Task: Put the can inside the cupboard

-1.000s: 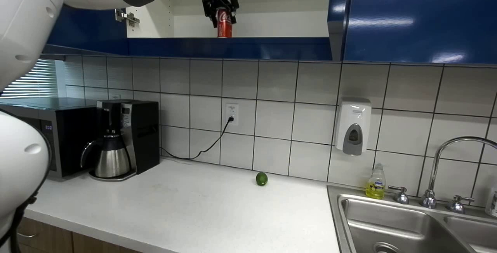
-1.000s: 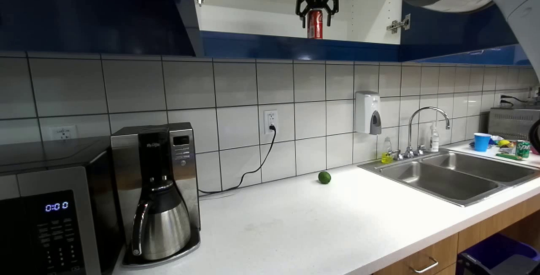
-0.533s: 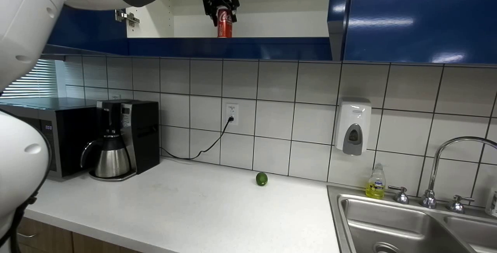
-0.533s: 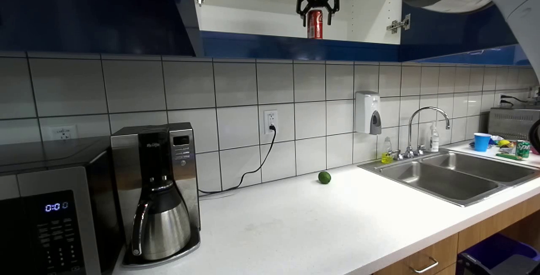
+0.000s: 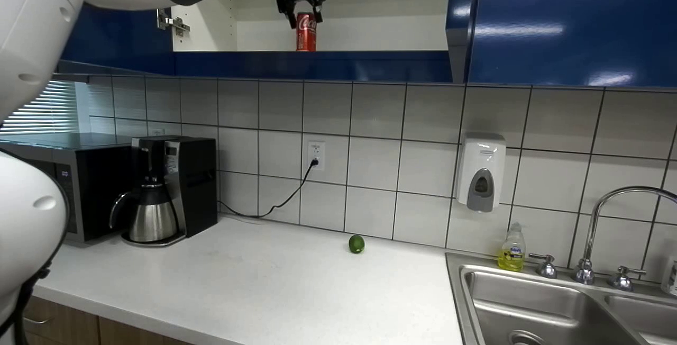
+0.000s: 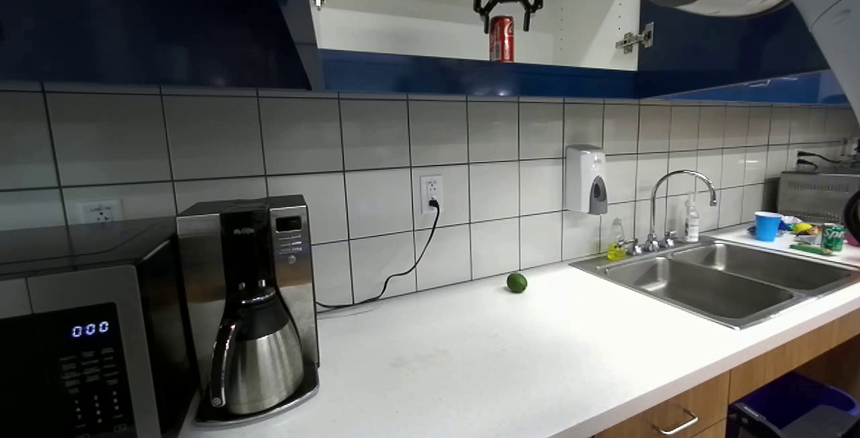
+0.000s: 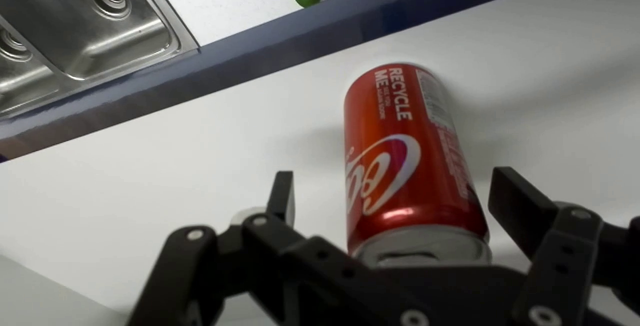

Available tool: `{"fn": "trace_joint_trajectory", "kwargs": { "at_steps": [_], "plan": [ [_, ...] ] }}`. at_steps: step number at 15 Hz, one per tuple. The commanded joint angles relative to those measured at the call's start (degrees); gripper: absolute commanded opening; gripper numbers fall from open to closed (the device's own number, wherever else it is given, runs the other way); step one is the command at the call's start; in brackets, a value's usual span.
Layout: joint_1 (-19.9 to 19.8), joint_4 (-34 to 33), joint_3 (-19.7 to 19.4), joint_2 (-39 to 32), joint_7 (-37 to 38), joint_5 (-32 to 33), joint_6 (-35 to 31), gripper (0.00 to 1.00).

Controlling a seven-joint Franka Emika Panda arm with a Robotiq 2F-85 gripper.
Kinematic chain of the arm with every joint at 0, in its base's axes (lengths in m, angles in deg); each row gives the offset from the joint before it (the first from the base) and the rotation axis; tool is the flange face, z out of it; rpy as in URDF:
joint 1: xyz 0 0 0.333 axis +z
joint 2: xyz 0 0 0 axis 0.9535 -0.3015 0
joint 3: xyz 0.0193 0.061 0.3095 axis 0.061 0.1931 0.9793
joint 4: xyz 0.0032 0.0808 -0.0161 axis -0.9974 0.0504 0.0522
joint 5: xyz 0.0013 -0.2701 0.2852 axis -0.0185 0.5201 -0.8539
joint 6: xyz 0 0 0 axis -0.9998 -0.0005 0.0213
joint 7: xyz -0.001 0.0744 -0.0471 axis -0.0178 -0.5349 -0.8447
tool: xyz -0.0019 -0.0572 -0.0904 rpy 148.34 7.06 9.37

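The red can (image 5: 306, 33) stands upright on the white floor of the open cupboard (image 5: 338, 64), just behind its blue lower edge. It shows in both exterior views, also here (image 6: 501, 40). My gripper (image 6: 507, 28) is open above the can, pointing down, with its fingertips around the can's top. In the wrist view the can (image 7: 405, 156) stands between the open fingers, its pale top towards the gripper. A gap shows between the can and each of the fingers (image 7: 282, 193); neither touches it. The can's lowest part is hidden behind the cupboard edge in the exterior views.
Open cupboard doors with hinges (image 5: 177, 25) flank the opening. Below is a white counter (image 5: 275, 281) with a coffee maker (image 6: 248, 303), a microwave (image 6: 80, 330), a small green fruit (image 5: 356, 244) and a sink (image 5: 529, 302). A soap dispenser (image 5: 481, 173) hangs on the tiled wall.
My gripper, open in the earlier frames too, has risen a little, so more of the can's top shows. The can has stayed where it was.
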Motion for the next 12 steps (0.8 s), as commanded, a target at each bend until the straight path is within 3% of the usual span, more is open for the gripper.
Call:
{"fn": "trace_joint_trajectory", "kwargs": {
  "at_steps": [1, 12],
  "plan": [
    [-0.8, 0.2, 0.4, 1.3, -2.1, -1.0, 1.6, 1.00],
    [-0.7, 2.0, 0.6, 4.6, -5.5, -1.8, 3.6, 1.00]
  ]
}}
